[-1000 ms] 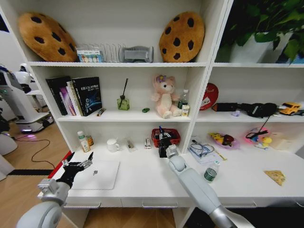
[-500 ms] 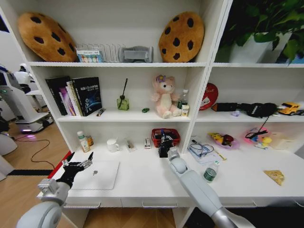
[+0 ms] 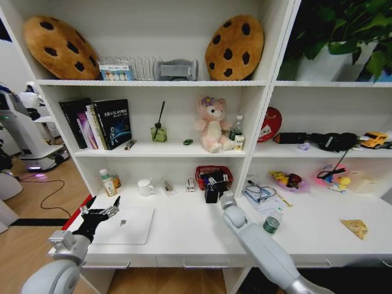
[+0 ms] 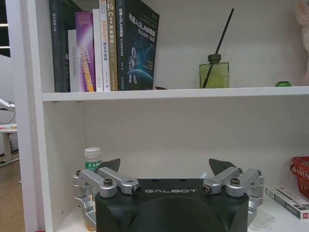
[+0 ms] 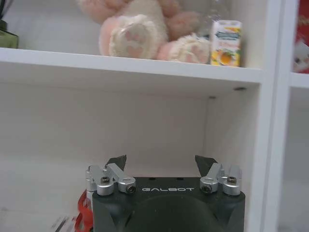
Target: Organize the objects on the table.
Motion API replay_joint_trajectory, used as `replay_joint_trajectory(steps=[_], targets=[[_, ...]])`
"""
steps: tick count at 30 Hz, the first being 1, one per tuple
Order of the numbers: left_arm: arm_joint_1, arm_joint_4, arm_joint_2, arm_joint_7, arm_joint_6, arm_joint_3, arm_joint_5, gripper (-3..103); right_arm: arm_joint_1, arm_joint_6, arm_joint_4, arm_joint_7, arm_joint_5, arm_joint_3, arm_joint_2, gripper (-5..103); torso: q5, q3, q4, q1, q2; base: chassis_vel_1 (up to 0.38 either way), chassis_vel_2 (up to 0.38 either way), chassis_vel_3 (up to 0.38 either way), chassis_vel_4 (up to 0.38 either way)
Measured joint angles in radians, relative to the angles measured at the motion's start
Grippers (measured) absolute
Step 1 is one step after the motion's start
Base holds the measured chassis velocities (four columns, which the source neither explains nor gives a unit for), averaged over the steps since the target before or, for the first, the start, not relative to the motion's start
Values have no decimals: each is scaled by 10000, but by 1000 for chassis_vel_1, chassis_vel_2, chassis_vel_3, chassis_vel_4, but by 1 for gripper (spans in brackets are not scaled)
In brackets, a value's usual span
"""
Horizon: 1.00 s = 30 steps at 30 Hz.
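- Right end effector (image 3: 211,184) hangs at the back of the bench (image 3: 190,236), just in front of the red basket (image 3: 214,176). In the right wrist view its two fingertips stand well apart with only the shelf wall between them: open, empty.
- Left end effector (image 3: 105,212) hovers over the far left corner of the laptop (image 3: 125,225). Left wrist view shows the fingers spread, nothing between them: also open, empty.
- Laptop lies flat, lid shut, on the left part of the bench, long axis running left to right along the front edge. Left arm is plainly the nearer one.
- Green can (image 3: 271,224) stands upright to the right of the right forearm, nearer the front edge than the end effector. From the right end effector it lies to the right and back toward the robot.
- Yellow wedge (image 3: 355,228) lies flat far to the right on the bench, well apart from both arms; right arm is the closer.
- Green toy car (image 3: 187,141) sits on the shelf above, just left of the teddy bear (image 3: 212,124), up and slightly left of the right end effector.
- Judgement: for the can the right arm must pull back and swing right; a top-down approach suits its upright axis.
- Pens: cannot pick them out with any confidence.
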Motion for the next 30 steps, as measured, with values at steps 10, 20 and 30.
replay_joint_trajectory(steps=[10,20,30], targets=[[0,-1,0,2,0,0,0,100,-2682,-2138,3616,3025,2884,801,-638,100,2,0,6,0,1,0,0,0,0],[0,-1,0,0,0,-1,0,100,-6671,-2221,5443,3203,2814,2407,-276,100,1,-1,2,-1,2,0,0,0,0],[0,0,0,1,0,0,0,100,-8223,-2064,6277,4330,2397,4081,-401,100,1,0,5,0,0,0,0,0,0]])
